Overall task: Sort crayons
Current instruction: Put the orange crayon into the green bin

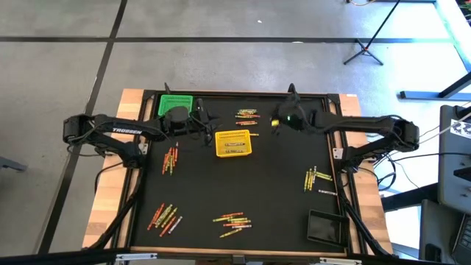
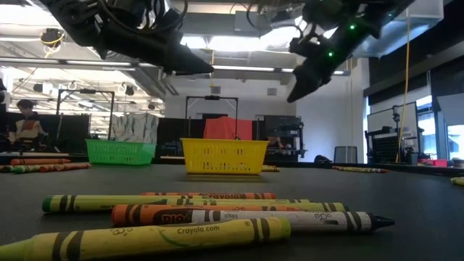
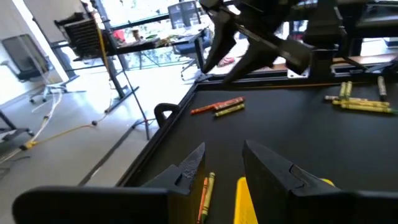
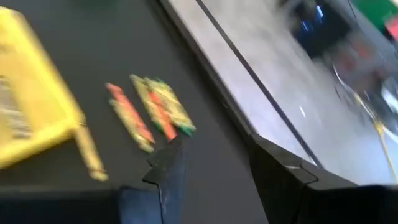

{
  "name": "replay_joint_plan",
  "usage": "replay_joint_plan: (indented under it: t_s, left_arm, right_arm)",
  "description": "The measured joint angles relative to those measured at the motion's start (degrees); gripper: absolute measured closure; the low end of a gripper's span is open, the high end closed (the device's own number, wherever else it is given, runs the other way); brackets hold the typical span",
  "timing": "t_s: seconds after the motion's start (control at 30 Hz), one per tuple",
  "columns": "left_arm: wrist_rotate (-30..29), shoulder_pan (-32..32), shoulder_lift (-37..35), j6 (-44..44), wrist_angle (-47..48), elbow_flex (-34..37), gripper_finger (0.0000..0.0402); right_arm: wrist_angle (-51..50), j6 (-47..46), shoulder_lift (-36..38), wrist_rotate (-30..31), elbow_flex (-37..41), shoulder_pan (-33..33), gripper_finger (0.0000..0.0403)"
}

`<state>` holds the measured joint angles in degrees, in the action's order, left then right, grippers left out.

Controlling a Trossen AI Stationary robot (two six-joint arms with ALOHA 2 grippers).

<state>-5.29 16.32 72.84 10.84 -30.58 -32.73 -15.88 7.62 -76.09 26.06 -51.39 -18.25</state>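
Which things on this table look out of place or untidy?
Most of the crayons lie loose in mixed-colour heaps across the black mat, not in the yellow basket or the green basket. One yellow crayon lies beside the yellow basket.

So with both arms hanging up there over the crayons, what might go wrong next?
1. The left end effector and right end effector hover either side of the yellow basket; reaching in together, they might bump each other.
2. The crayons by the right end effector lie bunched, so open fingers may grab two or scatter them.
3. A low swing could shove the yellow basket, which looks light.
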Motion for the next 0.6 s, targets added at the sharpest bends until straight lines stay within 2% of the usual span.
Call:
replay_joint_plan:
  t_s: [0.1, 0.17, 0.27, 0.43, 0.6]
  left_arm:
    - [0.01, 0.0, 0.0, -0.09, 0.12, 0.0, 0.0308]
    - [0.01, 0.0, 0.0, -1.2, 0.21, 0.0, 0.0308]
    - [0.01, 0.0, 0.0, -3.02, 0.14, 0.0, 0.0308]
    - [0.01, 0.0, 0.0, -3.07, 0.08, 0.0, 0.0308]
    - [0.01, 0.0, 0.0, -4.27, -0.25, 0.0, 0.0308]
  right_arm:
    - [-7.25, -1.21, 0.02, -0.94, -2.53, -6.01, 0.023]
    - [-10.06, -0.49, 0.02, -4.96, -2.94, -10.47, 0.023]
    - [-10.59, 0.23, -0.62, -11.19, -2.96, -17.48, 0.023]
    - [-10.18, -1.75, -5.12, -16.58, -2.98, -28.14, 0.023]
    - [-11.02, -3.2, -11.31, -24.28, -4.64, -35.62, 0.023]
